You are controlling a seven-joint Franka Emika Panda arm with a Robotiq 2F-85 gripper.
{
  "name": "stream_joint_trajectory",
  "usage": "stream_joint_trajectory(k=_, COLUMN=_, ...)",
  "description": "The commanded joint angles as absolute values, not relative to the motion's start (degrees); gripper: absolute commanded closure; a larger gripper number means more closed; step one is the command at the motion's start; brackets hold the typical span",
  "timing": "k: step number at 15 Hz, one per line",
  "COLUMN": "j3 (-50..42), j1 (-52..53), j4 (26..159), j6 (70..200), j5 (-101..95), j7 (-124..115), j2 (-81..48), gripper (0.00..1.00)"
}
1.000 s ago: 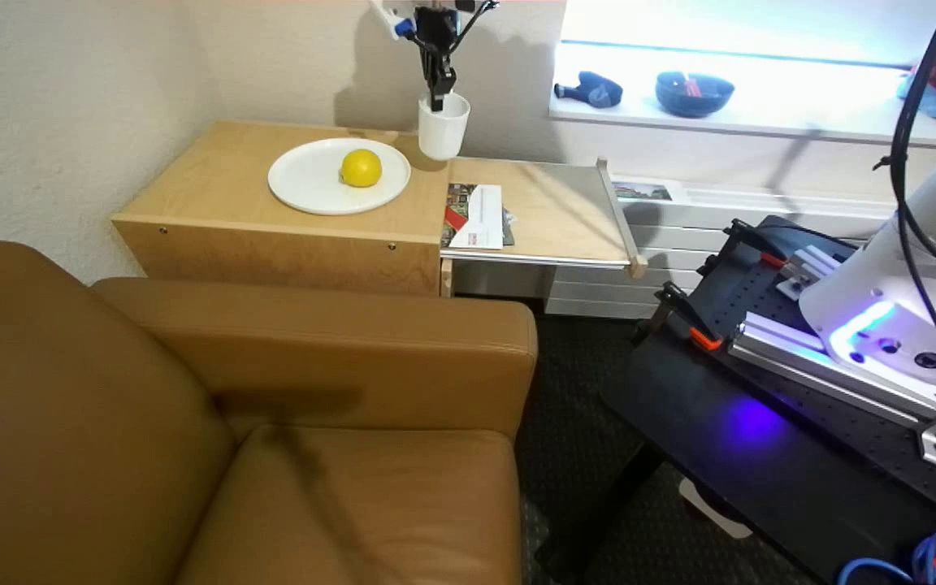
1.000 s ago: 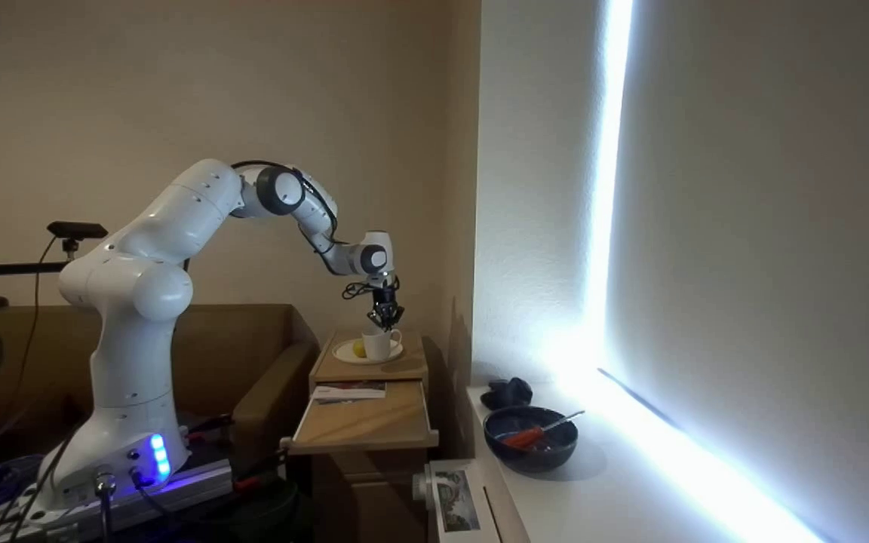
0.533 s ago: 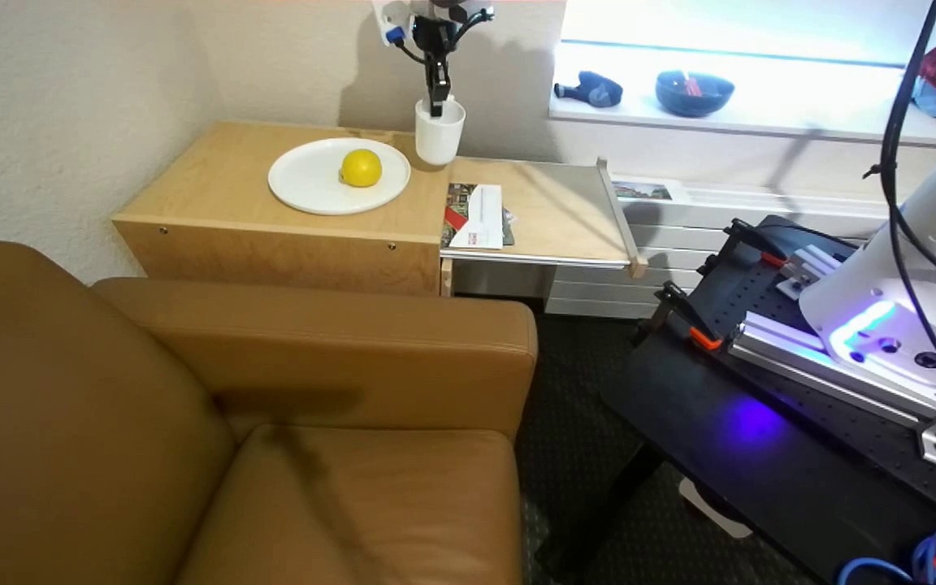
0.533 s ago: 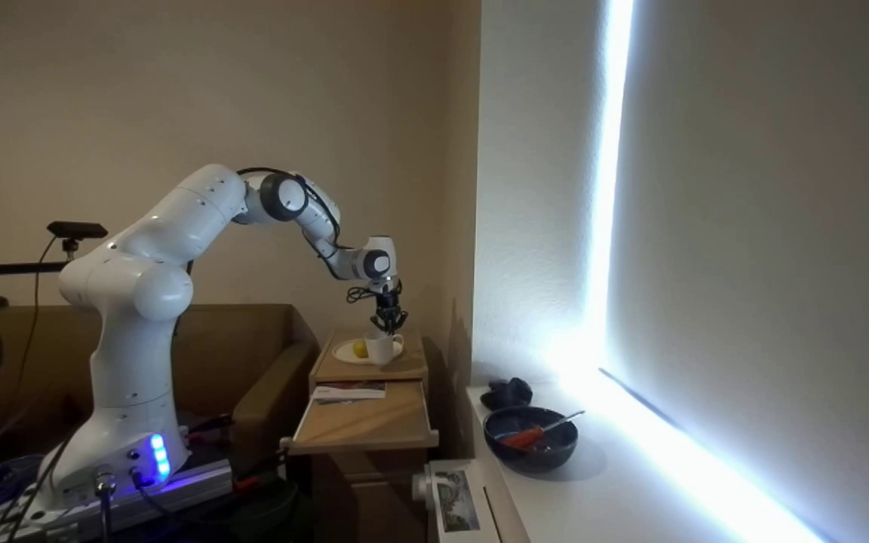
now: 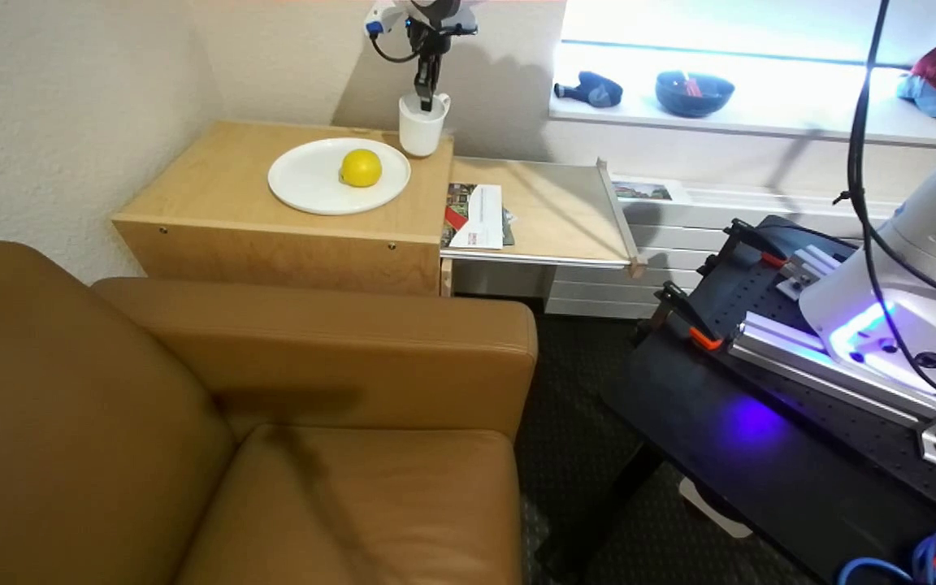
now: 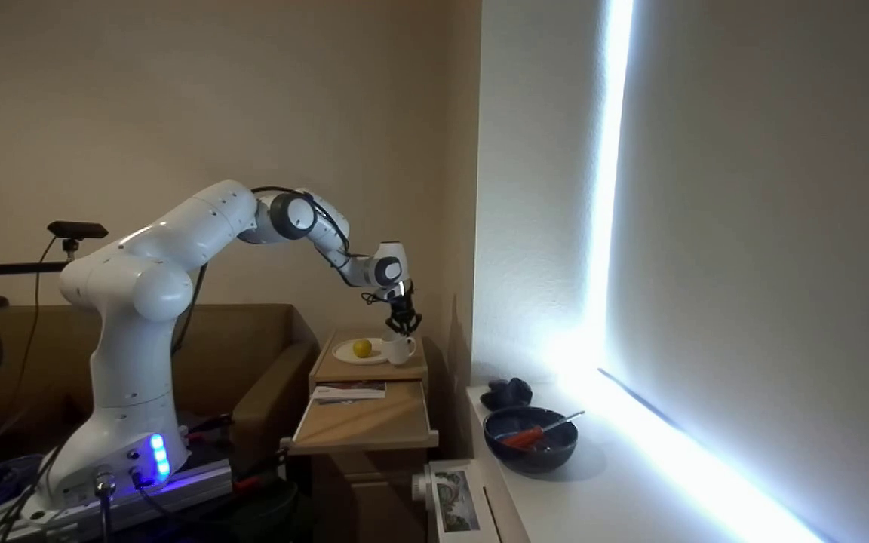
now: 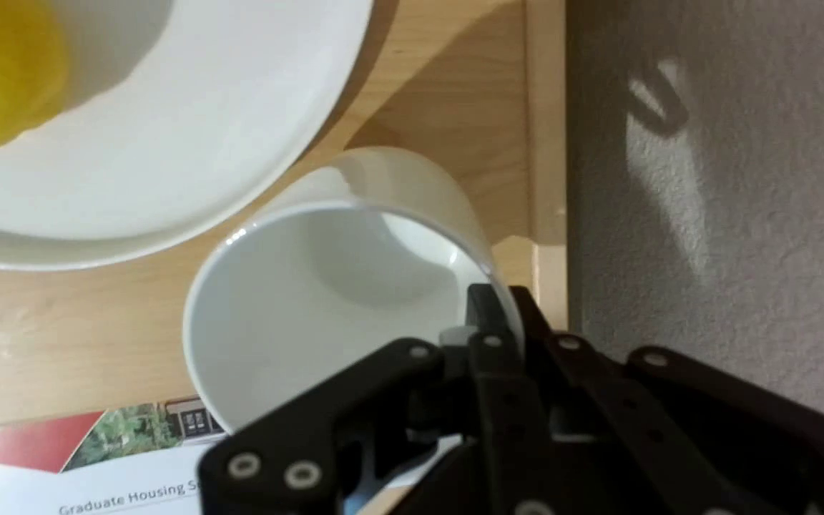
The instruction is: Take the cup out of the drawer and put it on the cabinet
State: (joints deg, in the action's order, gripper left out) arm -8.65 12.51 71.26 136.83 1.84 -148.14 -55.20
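Observation:
The white cup (image 5: 421, 130) is at the back corner of the cabinet (image 5: 232, 171), beside the plate; it also shows in an exterior view (image 6: 397, 350) with its handle toward the wall. My gripper (image 5: 426, 106) points down and is shut on the cup's rim. In the wrist view, one finger of the gripper (image 7: 503, 304) is inside the cup (image 7: 297, 286) and one outside, pinching its wall. The cup looks slightly tilted. I cannot tell whether its base touches the cabinet top. The open drawer (image 5: 557, 203) extends from the cabinet's end; it also shows in an exterior view (image 6: 366, 426).
A white plate (image 5: 305, 179) with a yellow fruit (image 5: 361, 168) stands on the cabinet close beside the cup. Leaflets (image 5: 480, 215) lie in the drawer. A wall (image 7: 712, 286) rises just behind the cup. The armchair (image 5: 314, 341) borders the cabinet's side.
My gripper and the cup have moved together, leftward in an exterior view and rightward toward the wall in an exterior view. The cup now overlaps only the plate's edge there.

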Motion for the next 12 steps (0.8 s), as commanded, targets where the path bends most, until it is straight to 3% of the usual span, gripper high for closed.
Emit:
stream_joint_trajectory(k=1, j3=-16.3, j1=16.1, j4=66.0, j6=137.7, j5=9.6, j7=-149.8, j2=-59.5, gripper=0.99)
stream_joint_trajectory(k=5, j3=-22.9, j1=18.8, j4=63.7, j6=135.7, j5=21.5, j7=-149.1, j2=-62.5, gripper=0.99)
stream_joint_trajectory(k=12, j3=-26.6, j1=20.1, j4=62.0, j6=128.7, j5=34.6, j7=-149.1, j2=-63.8, gripper=0.99)
